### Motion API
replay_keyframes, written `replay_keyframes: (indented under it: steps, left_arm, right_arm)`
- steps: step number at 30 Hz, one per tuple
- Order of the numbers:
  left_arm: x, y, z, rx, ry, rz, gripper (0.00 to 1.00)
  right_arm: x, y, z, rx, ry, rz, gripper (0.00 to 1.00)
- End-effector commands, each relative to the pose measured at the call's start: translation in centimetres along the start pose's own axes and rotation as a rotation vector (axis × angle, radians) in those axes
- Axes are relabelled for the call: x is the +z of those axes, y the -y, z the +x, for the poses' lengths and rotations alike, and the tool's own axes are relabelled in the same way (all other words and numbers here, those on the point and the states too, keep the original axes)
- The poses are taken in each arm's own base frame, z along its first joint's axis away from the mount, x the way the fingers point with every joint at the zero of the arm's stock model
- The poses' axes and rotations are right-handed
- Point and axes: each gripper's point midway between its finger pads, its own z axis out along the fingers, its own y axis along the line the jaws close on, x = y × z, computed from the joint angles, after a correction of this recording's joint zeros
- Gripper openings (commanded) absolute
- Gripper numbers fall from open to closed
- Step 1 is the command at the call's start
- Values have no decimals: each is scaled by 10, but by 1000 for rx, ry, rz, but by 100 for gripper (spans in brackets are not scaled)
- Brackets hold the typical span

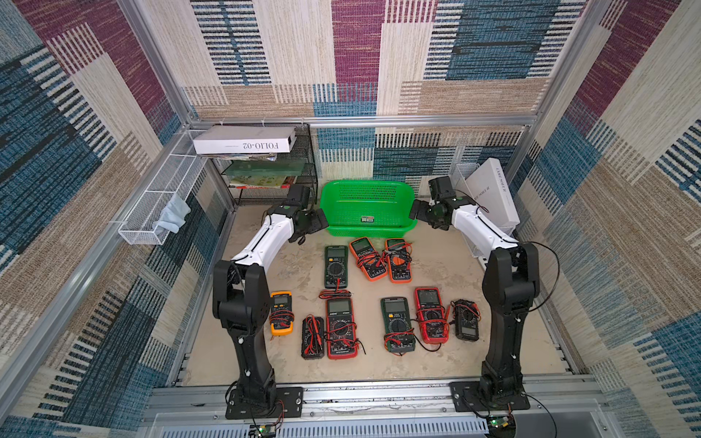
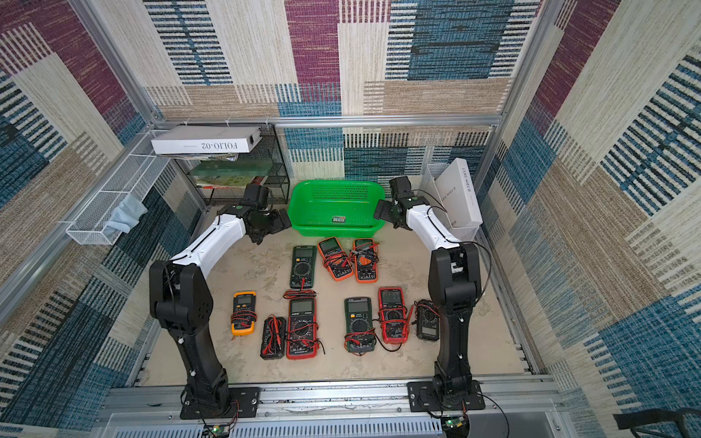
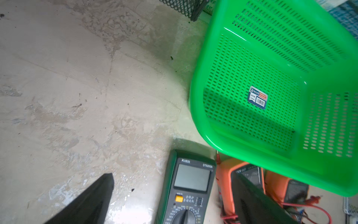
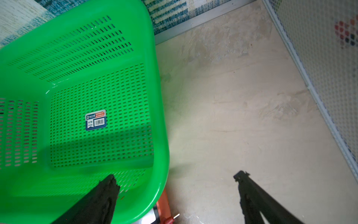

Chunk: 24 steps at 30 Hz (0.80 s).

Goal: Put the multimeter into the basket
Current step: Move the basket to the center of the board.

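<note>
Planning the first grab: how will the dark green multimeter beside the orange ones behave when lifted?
The dark green multimeter lies flat, a rigid slab, so it should lift stiffly and not roll. Its casing looks smooth, so it might slip. The lead bundle at its near end may be attached; if so, it would likely dangle.

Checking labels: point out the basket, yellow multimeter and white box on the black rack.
basket [image 1: 366,195], in a top view, far perforated wall.
yellow multimeter [image 1: 281,313], in a top view, middle of its face.
white box [image 1: 244,139], in a top view, lettered side.
</note>
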Motion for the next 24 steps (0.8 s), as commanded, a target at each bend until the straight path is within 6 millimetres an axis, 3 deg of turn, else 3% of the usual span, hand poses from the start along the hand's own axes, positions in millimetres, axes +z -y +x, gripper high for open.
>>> replay_keyframes:
  steps: [1,7,15,24]
  left_arm:
    - [9,-4,-5,-10,-3,-45,100]
    - [30,-5,-12,7,-18,-88,100]
    - [57,-5,-7,10,-69,-102,100]
    - [62,-10,14,10,-130,-107,99]
  right_arm:
    - [9,2,7,-1,-44,24,100]
    - [24,2,14,-7,-73,34,100]
    - [35,1,26,-18,-101,44,100]
    - [34,9,37,-27,-123,78,100]
